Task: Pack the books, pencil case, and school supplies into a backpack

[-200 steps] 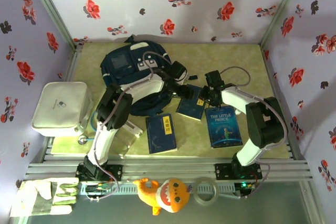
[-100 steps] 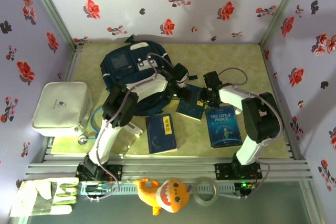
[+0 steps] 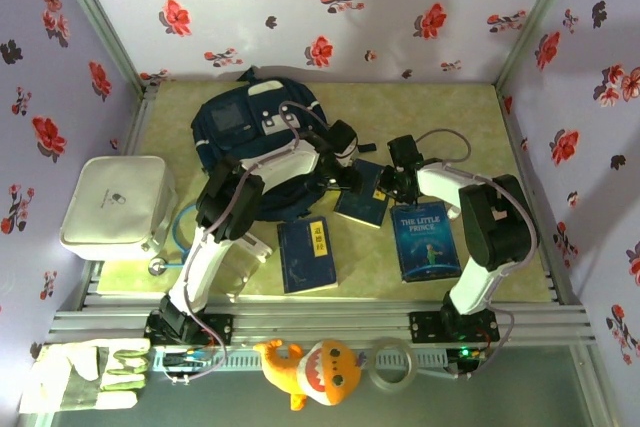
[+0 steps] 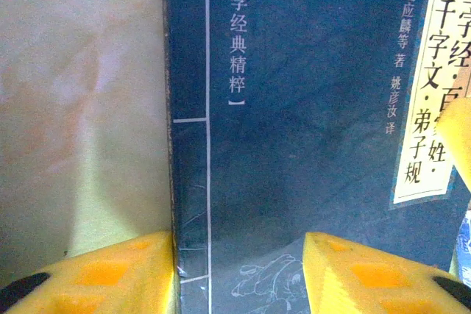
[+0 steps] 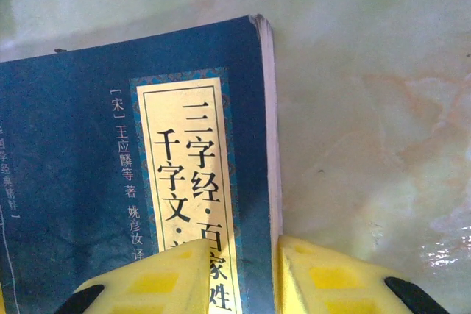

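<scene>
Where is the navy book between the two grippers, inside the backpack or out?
Out. The navy book lies flat, cover up, on the table beside the backpack.

three books (image 3: pixel 307 254), one backpack (image 3: pixel 240 122), one white case (image 3: pixel 115 202)

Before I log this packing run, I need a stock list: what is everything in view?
navy-blue fabric backpack: one, far side, left of centre.
thin navy books with yellow title strips: two; one near centre, one between the grippers.
bright-blue "The Little Prince" book: one, right of centre.
white rounded box: one, left edge.
white-and-green work glove: one, near rail, left.
orange plush shark: one, near rail, centre.
greyish tape roll: one, beside the shark.
pale yellow-green mat: one, covering the table.
left gripper: one, yellow, open over that book's spine edge.
right gripper: one, yellow, astride its page edge.
</scene>
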Robot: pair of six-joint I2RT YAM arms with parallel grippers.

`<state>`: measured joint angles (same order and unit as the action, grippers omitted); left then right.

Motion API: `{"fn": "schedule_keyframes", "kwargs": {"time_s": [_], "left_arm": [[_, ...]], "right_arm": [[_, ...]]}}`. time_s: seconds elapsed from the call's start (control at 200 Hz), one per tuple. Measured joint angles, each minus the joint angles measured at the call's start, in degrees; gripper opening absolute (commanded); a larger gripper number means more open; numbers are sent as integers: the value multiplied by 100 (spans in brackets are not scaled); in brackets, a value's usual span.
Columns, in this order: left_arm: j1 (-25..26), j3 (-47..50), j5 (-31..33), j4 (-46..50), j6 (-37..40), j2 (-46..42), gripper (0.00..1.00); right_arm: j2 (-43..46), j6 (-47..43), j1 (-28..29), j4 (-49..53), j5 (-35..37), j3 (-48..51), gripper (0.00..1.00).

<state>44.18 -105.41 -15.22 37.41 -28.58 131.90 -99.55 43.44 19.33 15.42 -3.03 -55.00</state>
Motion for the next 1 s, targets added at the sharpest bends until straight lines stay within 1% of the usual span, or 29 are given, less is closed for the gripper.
{"fn": "schedule_keyframes", "kwargs": {"time_s": [0.255, 0.565, 1.0], "left_arm": [[-61, -33, -223, 85, -87, -57, 42], [-79, -31, -468, -138, -269, -649, 36], [-96, -7, -496, -186, -490, -634, 32]], "right_arm": [[-13, 72, -33, -68, -22, 11, 28], [-24, 188, -59, -247, -44, 37, 28], [-33, 319, -61, -398, -63, 111, 28]]}}
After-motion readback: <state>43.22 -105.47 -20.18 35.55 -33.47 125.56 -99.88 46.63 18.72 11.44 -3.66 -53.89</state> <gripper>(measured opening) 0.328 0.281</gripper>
